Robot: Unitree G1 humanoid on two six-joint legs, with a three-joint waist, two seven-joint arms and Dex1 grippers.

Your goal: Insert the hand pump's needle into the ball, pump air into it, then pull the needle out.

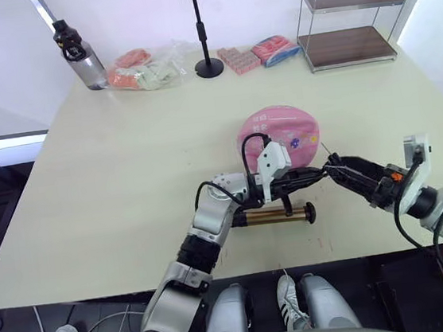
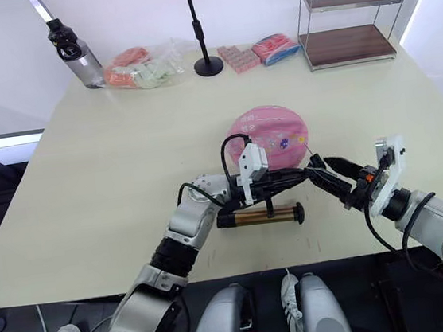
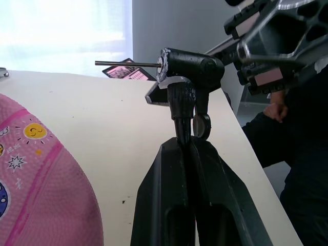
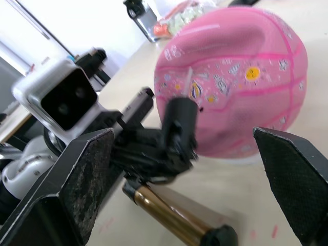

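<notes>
The pink ball [image 1: 279, 134] rests on the table just behind both grippers. The hand pump [image 1: 271, 218] lies flat on the table in front of the ball, bronze barrel sideways. Its thin black hose loops up to the black needle head [image 3: 187, 69], and the bare needle [image 3: 128, 63] sticks out of that head in the air, apart from the ball [image 3: 36, 169]. My left gripper [image 1: 315, 174] is shut on the hose right under the needle head. My right gripper [image 1: 337, 170] is open; its two pads [image 4: 87, 179] stand wide on either side of the needle head [image 4: 179, 125], without touching it.
Along the table's far edge stand a water bottle [image 1: 81, 58], bagged packets [image 1: 147, 72], a tall black stand with a round base [image 1: 208, 65], pink packets [image 1: 261, 53] and a wire shelf [image 1: 349, 19]. The table's front edge is close in front of the pump.
</notes>
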